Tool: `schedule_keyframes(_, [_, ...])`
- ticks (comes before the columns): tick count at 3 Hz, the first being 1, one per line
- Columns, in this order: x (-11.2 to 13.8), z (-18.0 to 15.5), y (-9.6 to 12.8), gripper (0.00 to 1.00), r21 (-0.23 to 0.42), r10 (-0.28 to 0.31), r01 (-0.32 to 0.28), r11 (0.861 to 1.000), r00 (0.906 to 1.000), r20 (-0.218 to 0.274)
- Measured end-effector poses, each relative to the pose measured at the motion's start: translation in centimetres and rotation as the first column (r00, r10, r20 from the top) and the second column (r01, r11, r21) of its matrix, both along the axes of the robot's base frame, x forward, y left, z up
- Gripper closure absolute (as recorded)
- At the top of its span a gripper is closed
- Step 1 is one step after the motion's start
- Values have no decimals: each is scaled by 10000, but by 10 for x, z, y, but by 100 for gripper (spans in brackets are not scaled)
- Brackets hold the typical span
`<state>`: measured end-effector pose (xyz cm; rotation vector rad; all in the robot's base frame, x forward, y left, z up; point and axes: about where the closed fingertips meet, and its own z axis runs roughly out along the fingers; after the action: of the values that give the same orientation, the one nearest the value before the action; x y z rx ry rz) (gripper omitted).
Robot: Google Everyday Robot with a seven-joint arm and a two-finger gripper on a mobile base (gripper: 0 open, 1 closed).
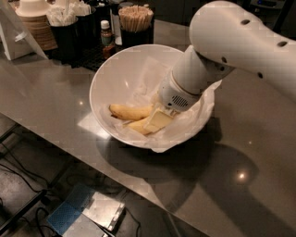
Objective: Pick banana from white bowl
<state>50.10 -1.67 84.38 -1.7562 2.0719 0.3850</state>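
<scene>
1. My gripper point(156, 122) is down inside the white bowl point(115, 69), right of centre, low over the paper lining point(187, 127).
2. Grip state: cannot tell. The wrist end of my arm point(240, 41) covers most of the gripper.
3. The banana point(128, 111) lies at the bottom of the bowl on the paper, roughly level. One end points to the bowl's left wall and the other runs up to my gripper.
4. Banana against gripper, touching or just beside: cannot tell.
5. A yellowish tapered piece point(136, 126) sits just below the banana, right against the gripper tip. Cannot tell what it is.
6. The arm comes in from the upper right and crosses over the bowl's right rim. Paper spills over the rim there.
7. The bowl stands upright on a glossy grey counter point(55, 106), near its front edge.
8. Behind the bowl are a dark holder of wooden stir sticks point(135, 14), a small bottle point(107, 33) just left of it, and further left a stack of brown paper items point(39, 30).
9. Below the counter edge are the floor, some cables point(18, 171) and a flat bluish device point(88, 214).
</scene>
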Motion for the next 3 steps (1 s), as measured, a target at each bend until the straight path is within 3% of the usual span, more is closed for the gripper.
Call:
schedule_keyframes(2, [-1, 4, 0, 100, 13, -14, 14, 10000, 10000, 43])
schedule_keyframes(3, [-11, 20, -9, 100, 219, -269, 255, 9994, 9976, 643])
